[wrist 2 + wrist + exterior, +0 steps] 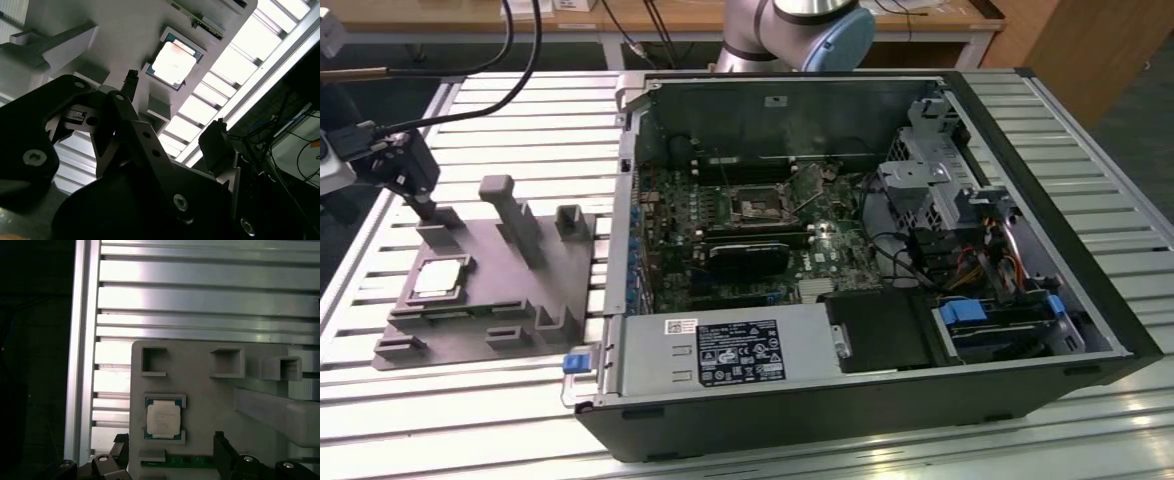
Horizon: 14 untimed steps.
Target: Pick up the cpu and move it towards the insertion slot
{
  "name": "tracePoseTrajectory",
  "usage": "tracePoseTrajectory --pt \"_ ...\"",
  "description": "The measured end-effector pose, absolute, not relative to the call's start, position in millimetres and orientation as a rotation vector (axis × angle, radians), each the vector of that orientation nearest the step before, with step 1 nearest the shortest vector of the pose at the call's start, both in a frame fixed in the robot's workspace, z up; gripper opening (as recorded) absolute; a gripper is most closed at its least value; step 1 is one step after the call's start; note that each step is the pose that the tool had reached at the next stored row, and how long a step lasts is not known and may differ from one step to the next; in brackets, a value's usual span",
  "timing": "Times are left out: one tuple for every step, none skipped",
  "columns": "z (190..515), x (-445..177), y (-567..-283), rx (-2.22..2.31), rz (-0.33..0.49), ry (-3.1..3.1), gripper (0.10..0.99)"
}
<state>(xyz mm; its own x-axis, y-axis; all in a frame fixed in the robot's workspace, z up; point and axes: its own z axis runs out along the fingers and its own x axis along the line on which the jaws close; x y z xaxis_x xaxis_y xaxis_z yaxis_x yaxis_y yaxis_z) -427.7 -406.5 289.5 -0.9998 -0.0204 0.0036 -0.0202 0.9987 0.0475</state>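
The cpu (438, 278) lies flat in a recess of the grey fixture (480, 262) on the slatted tabletop (507, 130). In the exterior view the gripper (419, 205) hangs at the cpu's 12 o'clock, fingers (131, 82) apart, gripping nothing. The insertion slot (758, 207) sits inside the open computer case (854, 410), at the cpu's 3 o'clock, well apart.

- A robot arm (801, 30) is standing at the head of a slatted aluminium table (520, 110), marking this as a robotics lab or workshop.
- An opened computer case (854, 410) is lying there, exposing its circuit board (720, 200).
- A grey plastic fixture (480, 300) is holding the cpu (438, 278).
- A wooden workbench (680, 15) and black cables (527, 60) are filling the background.
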Motion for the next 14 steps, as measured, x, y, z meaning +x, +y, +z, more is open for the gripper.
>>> tracePoseTrajectory --pt "289.1 -427.7 -406.5 0.032 -0.075 -3.136 0.765" --pt "288.7 -427.7 -406.5 0.032 -0.075 -3.136 0.765" --pt "288.3 -427.7 -406.5 0.032 -0.076 -3.136 0.765" --pt "287.9 -427.7 -406.5 0.032 -0.076 -3.136 0.765" --pt "287.6 -427.7 -406.5 0.032 -0.077 -3.136 0.765" --pt "287.2 -427.7 -406.5 0.032 -0.077 -3.136 0.765" --pt "287.0 -427.7 -406.5 0.032 -0.078 -3.136 0.765" --pt "286.7 -427.7 -406.5 0.032 -0.078 -3.136 0.765" --pt "286.5 -427.7 -406.6 0.032 -0.079 -3.136 0.765" --pt "286.3 -427.7 -406.5 0.032 -0.079 -3.136 0.765" --pt "286.0 -427.7 -406.5 0.032 -0.080 -3.136 0.765" --pt "285.7 -427.7 -406.5 0.032 -0.081 -3.136 0.765" --pt "285.4 -427.7 -406.5 0.032 -0.081 -3.136 0.765" --pt "285.1 -427.7 -406.5 0.032 -0.082 -3.136 0.765"
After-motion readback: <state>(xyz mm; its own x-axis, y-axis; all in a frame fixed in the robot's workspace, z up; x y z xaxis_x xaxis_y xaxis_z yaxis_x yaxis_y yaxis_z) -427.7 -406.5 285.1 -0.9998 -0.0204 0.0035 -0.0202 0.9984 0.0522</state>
